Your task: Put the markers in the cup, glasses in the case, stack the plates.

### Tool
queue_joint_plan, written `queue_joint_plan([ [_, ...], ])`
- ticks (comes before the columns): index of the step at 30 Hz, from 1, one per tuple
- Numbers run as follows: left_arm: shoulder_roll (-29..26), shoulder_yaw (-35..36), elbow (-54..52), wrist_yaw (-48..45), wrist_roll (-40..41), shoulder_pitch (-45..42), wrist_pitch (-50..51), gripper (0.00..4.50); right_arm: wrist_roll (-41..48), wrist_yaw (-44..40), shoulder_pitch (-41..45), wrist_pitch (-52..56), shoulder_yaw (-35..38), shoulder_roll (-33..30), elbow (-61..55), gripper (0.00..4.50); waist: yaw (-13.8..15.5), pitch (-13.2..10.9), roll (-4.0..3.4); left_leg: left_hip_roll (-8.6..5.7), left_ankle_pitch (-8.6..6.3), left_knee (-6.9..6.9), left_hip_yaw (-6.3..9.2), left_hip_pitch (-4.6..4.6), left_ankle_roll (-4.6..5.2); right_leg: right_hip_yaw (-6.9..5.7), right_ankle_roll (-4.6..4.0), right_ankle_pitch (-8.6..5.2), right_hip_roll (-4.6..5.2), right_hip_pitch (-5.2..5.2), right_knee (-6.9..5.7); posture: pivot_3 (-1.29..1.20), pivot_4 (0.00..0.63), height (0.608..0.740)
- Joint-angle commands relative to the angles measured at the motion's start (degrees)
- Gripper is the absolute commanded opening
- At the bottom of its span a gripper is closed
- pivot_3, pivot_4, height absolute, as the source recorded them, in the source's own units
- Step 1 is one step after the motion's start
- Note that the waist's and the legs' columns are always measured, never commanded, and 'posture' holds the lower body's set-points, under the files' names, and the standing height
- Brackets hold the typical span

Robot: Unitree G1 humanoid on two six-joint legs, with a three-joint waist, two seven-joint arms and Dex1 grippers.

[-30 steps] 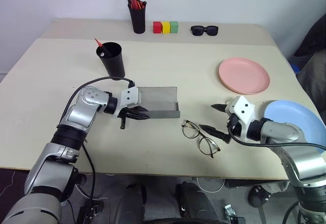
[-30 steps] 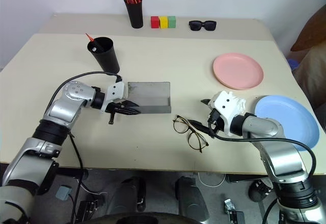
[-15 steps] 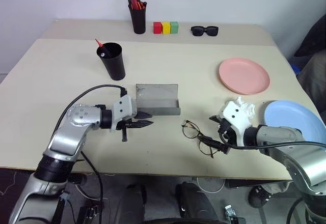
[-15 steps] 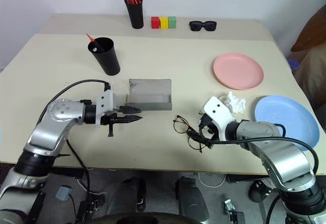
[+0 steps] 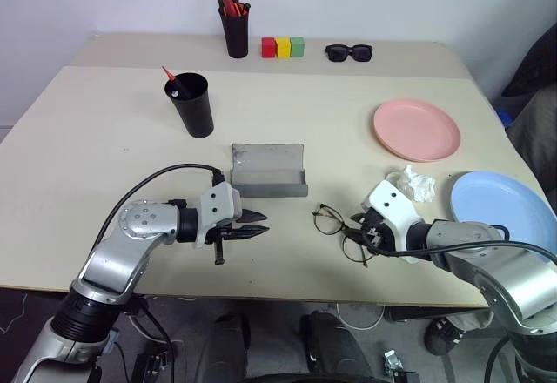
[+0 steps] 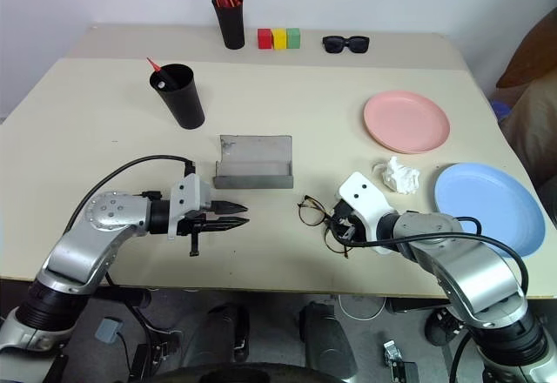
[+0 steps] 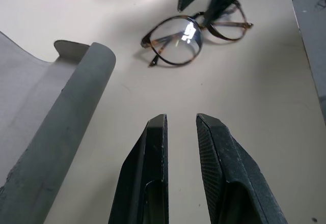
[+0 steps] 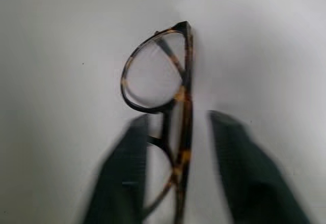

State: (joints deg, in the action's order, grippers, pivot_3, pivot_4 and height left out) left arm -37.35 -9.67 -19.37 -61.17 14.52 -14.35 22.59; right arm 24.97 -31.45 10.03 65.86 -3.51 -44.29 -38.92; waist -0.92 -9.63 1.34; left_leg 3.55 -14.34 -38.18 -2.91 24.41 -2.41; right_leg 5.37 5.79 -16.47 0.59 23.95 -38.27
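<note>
A: We see the glasses (image 6: 324, 222) flat on the bench (image 6: 348, 131), thin mottled wire frame, round clear lenses, just in front of the case (image 6: 254, 162).

B: Right end effector (image 6: 345, 227)?

A: Down over the frame, black fingers (image 8: 127, 178) straddling the bridge and one lens. We can't tell if it's clamped.

B: Case?

A: Grey, matte, oblong shell, lid hinged up. Left end effector (image 6: 228, 215) hovers in front of it, tapered ribbed fingers (image 7: 150, 163) at a narrow gap, holding nothing.

B: The rest?

A: Matte black tapered cup (image 6: 178, 94) behind the case with a red marker (image 6: 155, 65) sticking out. Smooth round plates apart: pink plate (image 6: 406, 121), blue plate (image 6: 484, 206), crumpled white tissue (image 6: 396, 174) between.
</note>
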Motion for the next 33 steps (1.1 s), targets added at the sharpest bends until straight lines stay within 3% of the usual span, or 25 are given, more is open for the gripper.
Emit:
queue_joint_plan([
  [1, 0.1, 0.6, -1.2, 0.9, 0.9, -0.4, -0.5, 0.88, 0.1, 0.2, 0.5, 0.0, 0.1, -0.3, -0.5, 0.06, 0.0, 0.0, 0.01, 0.00, 0.00, 0.00, 0.00, 0.00, 0.00, 0.00, 0.00, 0.00, 0.00, 0.00, 0.00, 0.00, 0.150, 0.732],
  [8, 0.1, 2.4, -1.2, 2.9, 2.0, 0.9, -0.4, 0.88, -1.3, -0.9, 1.4, -3.0, -0.3, -2.5, -0.6, 0.06, 0.0, 0.0, 0.01, 0.00, 0.00, 0.00, 0.00, 0.00, 0.00, 0.00, 0.00, 0.00, 0.00, 0.00, 0.00, 0.00, 0.150, 0.732],
  [19, -0.3, 10.2, 1.8, 8.1, 4.2, 5.5, -0.2, 0.88, -8.3, -5.9, 12.0, -18.2, -2.8, -5.3, 8.3, 0.06, -0.1, 0.0, 0.01, 0.02, 0.00, 0.01, -0.06, 0.00, 0.01, 0.02, 0.00, 0.00, 0.00, 0.04, 0.02, 0.00, 0.150, 0.732],
  [23, -1.5, 13.0, 2.9, 8.4, 4.9, 7.4, -0.3, 0.88, -9.9, -7.1, 21.7, -21.3, -7.4, -0.3, 13.0, 0.06, -0.5, 0.0, 0.00, 0.05, 0.00, 0.02, -0.09, -0.01, 0.01, 0.02, -0.01, 0.00, -0.01, 0.08, 0.01, 0.00, 0.150, 0.732],
  [28, -2.6, 16.8, 2.7, 8.4, 6.5, 10.8, 0.0, 0.88, -13.9, -6.5, 35.1, -24.7, -15.9, 12.5, 23.6, 0.06, -1.6, 0.0, 0.01, 0.08, 0.00, 0.07, -0.09, 0.02, 0.00, 0.01, -0.02, 0.01, -0.02, 0.17, -0.08, 0.00, 0.150, 0.732],
  [33, -3.3, 20.1, 0.8, 9.2, 7.8, 14.1, 0.2, 0.88, -18.7, -7.2, 39.8, -32.0, -21.3, 21.2, 34.6, 0.06, -1.1, 0.0, 0.02, 0.08, 0.00, 0.09, -0.13, 0.09, 0.00, -0.01, -0.03, 0.02, 0.02, 0.24, -0.08, 0.00, 0.150, 0.732],
])
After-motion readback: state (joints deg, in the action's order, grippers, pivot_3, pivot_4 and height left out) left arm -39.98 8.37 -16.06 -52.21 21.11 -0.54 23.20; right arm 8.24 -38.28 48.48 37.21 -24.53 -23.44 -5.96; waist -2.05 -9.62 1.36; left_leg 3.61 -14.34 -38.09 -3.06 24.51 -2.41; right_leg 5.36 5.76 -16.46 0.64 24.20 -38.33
